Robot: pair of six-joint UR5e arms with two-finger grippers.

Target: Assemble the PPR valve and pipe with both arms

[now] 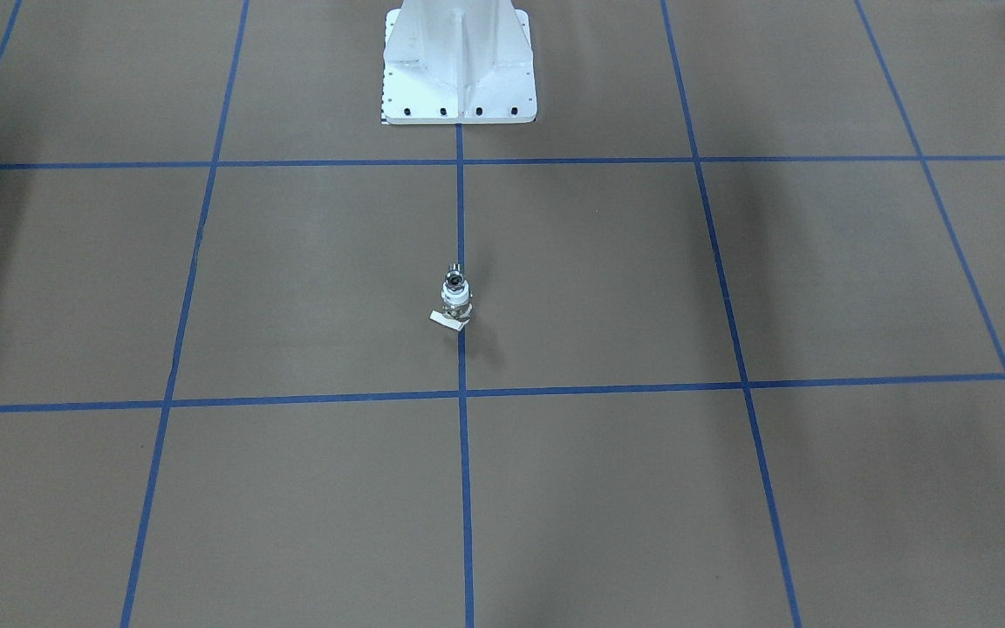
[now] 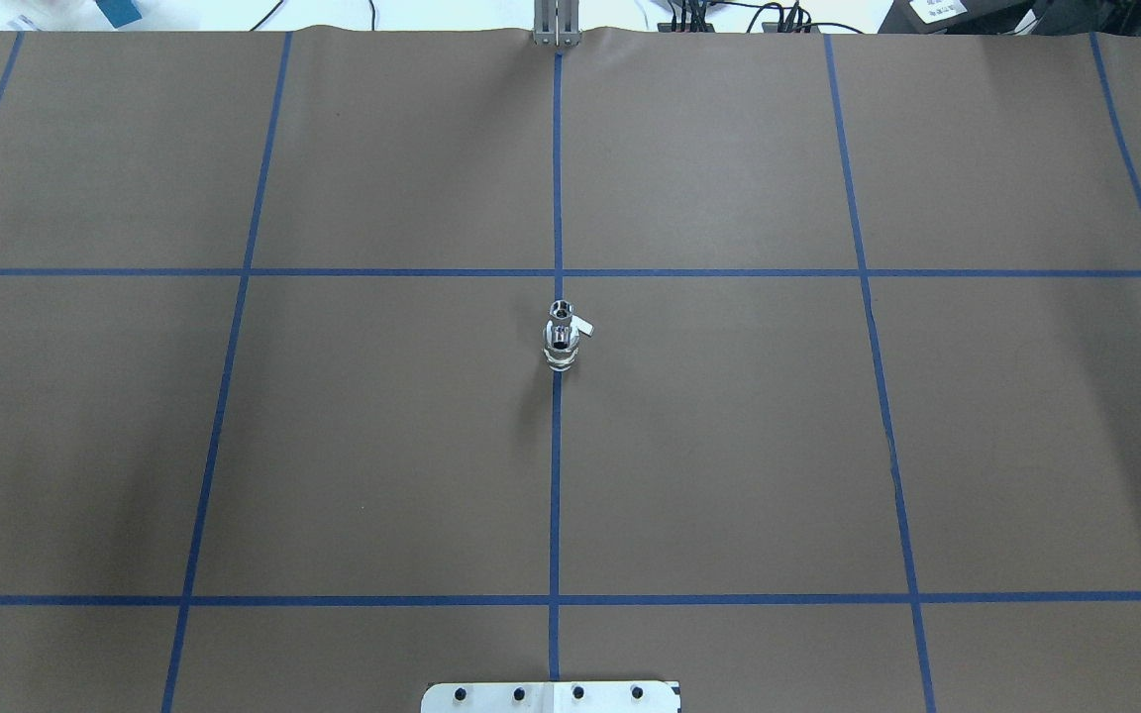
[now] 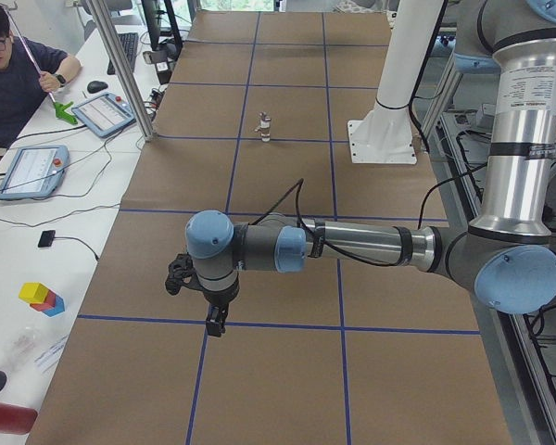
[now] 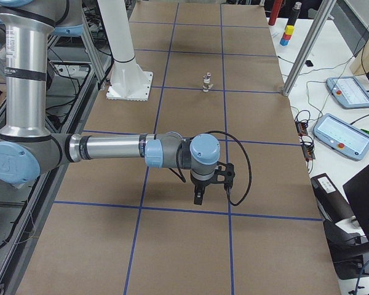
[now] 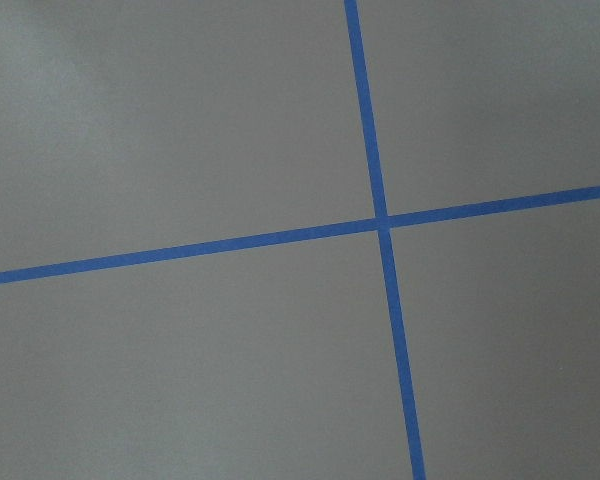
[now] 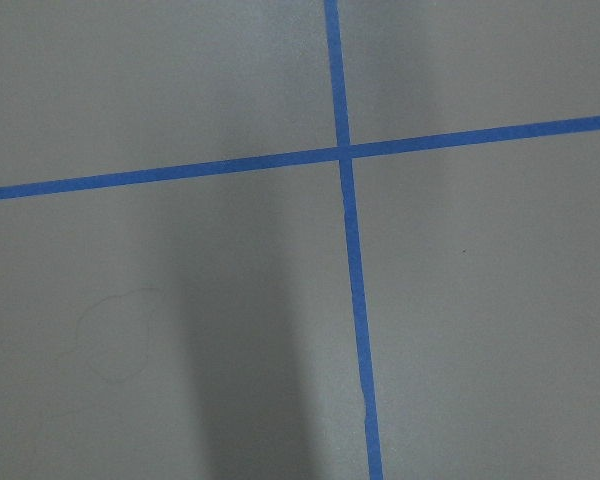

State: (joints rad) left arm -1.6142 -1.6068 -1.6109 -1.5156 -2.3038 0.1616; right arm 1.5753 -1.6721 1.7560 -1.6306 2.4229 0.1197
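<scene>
Grippers first: my left gripper hangs pointing down over the brown paper table cover, close to a crossing of the blue tape lines, at the end of my left arm, which reaches out level from the elbow. It shows only in the side view, so I cannot tell whether its jaws stand apart or together. My right gripper hangs the same way toward the opposite end of the table, on my right arm, also stretched out level, and I cannot tell its jaw state either. Both wrist cameras show only bare paper and a tape crossing, with nothing between the fingers. The PPR valve stands well apart from both grippers, in the middle of the table between them, right on the centre tape line and out in front of the white pedestal. Its white collar sits above the silvery body, and the flat pale tab juts out at the foot. The pipe, a short greyish stub with a dark bore, shows at the top of the valve, touching the collar. It is too small to tell how deep it sits.
</scene>
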